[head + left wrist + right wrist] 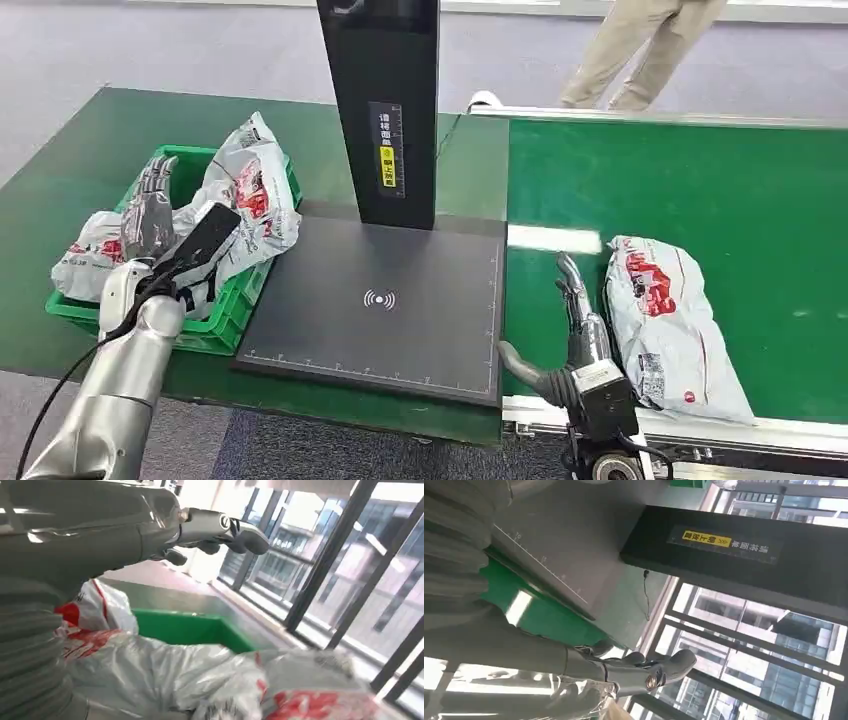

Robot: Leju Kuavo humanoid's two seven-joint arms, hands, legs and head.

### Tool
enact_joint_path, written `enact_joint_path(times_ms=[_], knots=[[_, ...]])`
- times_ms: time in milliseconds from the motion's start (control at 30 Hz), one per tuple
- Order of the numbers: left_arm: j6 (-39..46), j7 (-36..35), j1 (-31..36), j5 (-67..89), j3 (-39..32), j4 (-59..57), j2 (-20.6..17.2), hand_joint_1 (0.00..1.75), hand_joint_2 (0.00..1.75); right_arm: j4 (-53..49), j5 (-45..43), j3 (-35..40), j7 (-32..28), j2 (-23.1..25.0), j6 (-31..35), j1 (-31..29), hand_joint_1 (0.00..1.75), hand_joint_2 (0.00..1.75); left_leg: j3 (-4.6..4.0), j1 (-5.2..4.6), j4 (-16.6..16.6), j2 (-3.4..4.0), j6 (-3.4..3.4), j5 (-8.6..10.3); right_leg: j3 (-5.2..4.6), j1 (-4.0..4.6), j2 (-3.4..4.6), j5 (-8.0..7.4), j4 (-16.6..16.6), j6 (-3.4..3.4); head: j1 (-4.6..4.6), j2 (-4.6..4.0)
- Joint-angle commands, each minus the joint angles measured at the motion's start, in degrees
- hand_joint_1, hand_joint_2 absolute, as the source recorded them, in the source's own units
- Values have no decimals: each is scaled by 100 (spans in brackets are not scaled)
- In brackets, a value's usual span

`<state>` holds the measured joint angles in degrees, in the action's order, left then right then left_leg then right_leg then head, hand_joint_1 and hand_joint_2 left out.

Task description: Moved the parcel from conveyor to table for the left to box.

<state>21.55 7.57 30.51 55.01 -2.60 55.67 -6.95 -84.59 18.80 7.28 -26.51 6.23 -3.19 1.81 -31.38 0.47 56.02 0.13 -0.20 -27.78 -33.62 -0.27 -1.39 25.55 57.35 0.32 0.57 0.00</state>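
Observation:
A white and red plastic parcel (665, 320) lies on the green conveyor belt (700, 190) near its front edge. My right hand (578, 315) stands open just to the left of it, fingers stretched forward and holding nothing; in the right wrist view the right hand (634, 672) reaches out edge-on against the windows. My left hand (149, 208) is open above the green crate (225, 325), fingers straight and empty. Several similar parcels (250, 190) fill that crate. In the left wrist view the left hand (215, 530) hovers over the crumpled parcels (170, 675).
A dark scanner plate (380, 300) with a tall black post (385, 110) stands between the crate and the conveyor. A silver rail (700, 432) runs along the conveyor's front edge. A person's legs (640, 50) stand beyond the belt.

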Motion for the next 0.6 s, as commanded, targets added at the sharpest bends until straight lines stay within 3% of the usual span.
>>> enact_joint_path(times_ms=[33, 200, 300, 333, 533, 600], knots=[[756, 673, -494, -622, -315, 1105, 278, 0, 175, 442, -17, 191, -56, -67, -8, -331, 0, 175, 1, 2, -5, 10, 0, -1, -4, 1, 22, -4, -5, 0, 0, 0], [588, 1609, -954, -2204, -313, 1893, 472, 0, 175, 633, -58, 270, -134, -97, 22, -457, 0, 175, 2, 3, -8, 36, -2, -5, -12, 3, 49, -6, -8, 1, 0, 0], [-18, 1994, -1215, -3208, -191, 2189, 593, 0, 175, 772, -106, 331, -188, -119, 42, -541, 0, 175, 6, 3, -10, 38, -2, -6, -10, 4, 54, -6, -11, 1, 2, 0], [-595, 2342, -1310, -4058, -181, 2353, 696, 0, 175, 808, -133, 379, -210, -145, 45, -572, 0, 175, 2, 3, -8, 33, -2, -5, -12, 4, 48, -5, -9, 1, 0, 0], [-2165, 2162, -1634, -5437, 365, 2368, 979, 0, 175, 928, -246, 467, -262, -102, 36, -651, 0, 175, 0, 1, -9, 26, -2, -5, -12, 2, 44, -4, -9, 1, 2, 0], [-2299, 2206, -1651, -5543, 615, 2084, 980, 0, 175, 1031, -279, 518, -272, -88, 41, -703, 0, 175, 3, 1, -11, 20, -3, -3, -9, 2, 37, -4, -12, 0, 2, 0]])
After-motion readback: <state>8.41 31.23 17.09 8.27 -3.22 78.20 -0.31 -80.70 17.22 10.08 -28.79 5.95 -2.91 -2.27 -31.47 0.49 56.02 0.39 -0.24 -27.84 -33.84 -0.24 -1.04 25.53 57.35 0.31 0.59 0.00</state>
